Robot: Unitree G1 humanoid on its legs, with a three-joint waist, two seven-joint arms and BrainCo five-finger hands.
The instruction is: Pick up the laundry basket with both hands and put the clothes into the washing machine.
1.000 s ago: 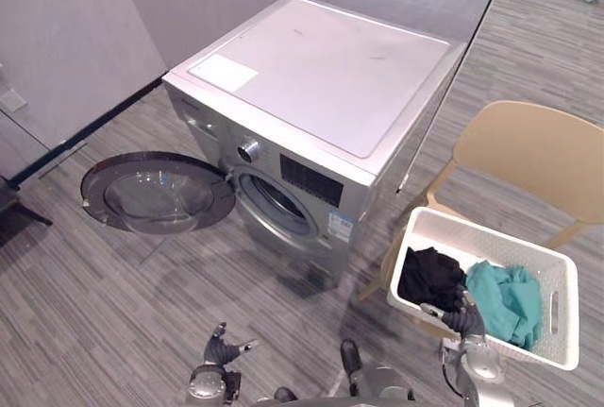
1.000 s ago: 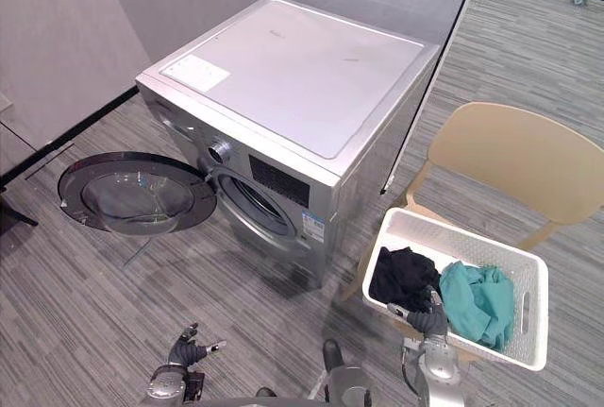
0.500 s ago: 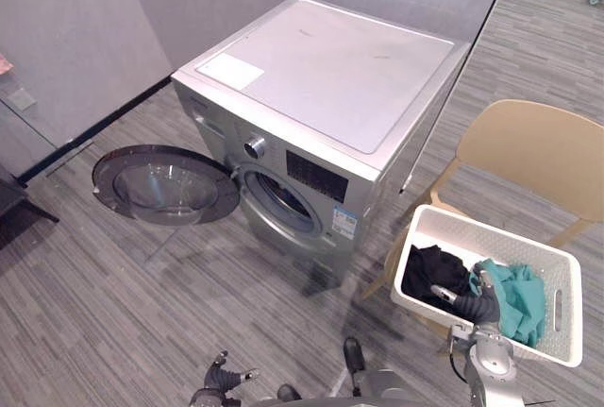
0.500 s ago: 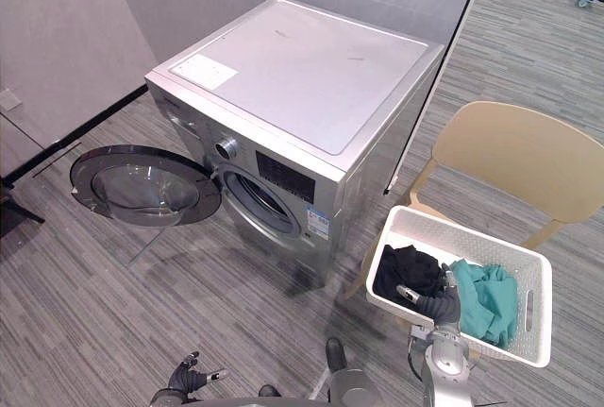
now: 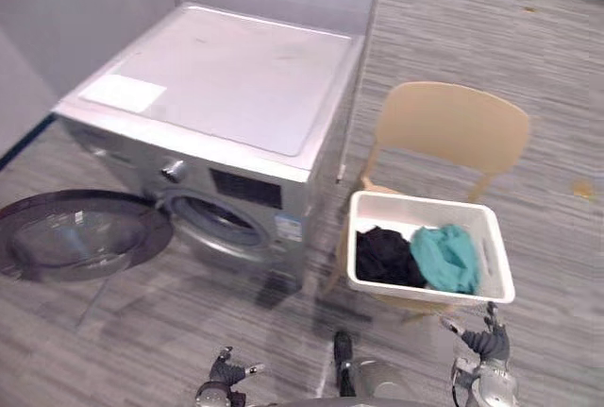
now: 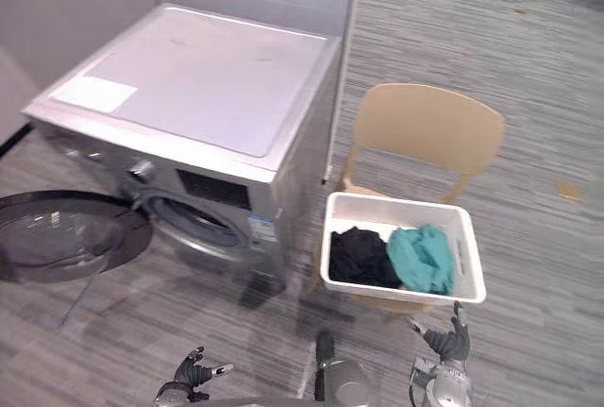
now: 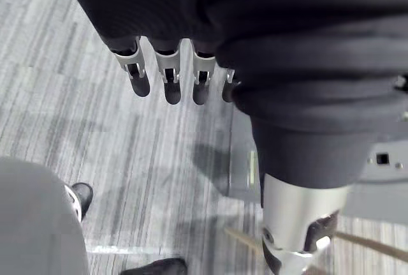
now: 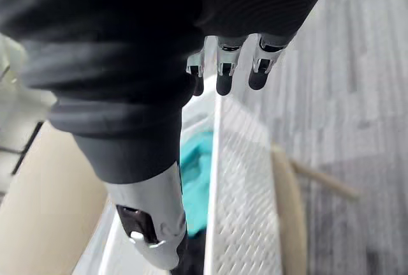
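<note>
Washer door (image 5: pixel 75 237) cut by edge; chair (image 5: pixel 448 128) seat under basket (image 5: pixel 420 201).

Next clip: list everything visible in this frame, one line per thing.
washing machine: one, silver, front-loading, left of the chair
door: one, dark, round, swung open at the machine's left
label: one, white, on the machine's top
chair: one, tan, right of the machine
laundry basket: one, white, on the chair seat
black garment: one, basket's left half
teal garment: one, basket's right half
left hand: open, empty, low over the floor
right hand: open, empty, by the basket's near side, apart from it
</note>
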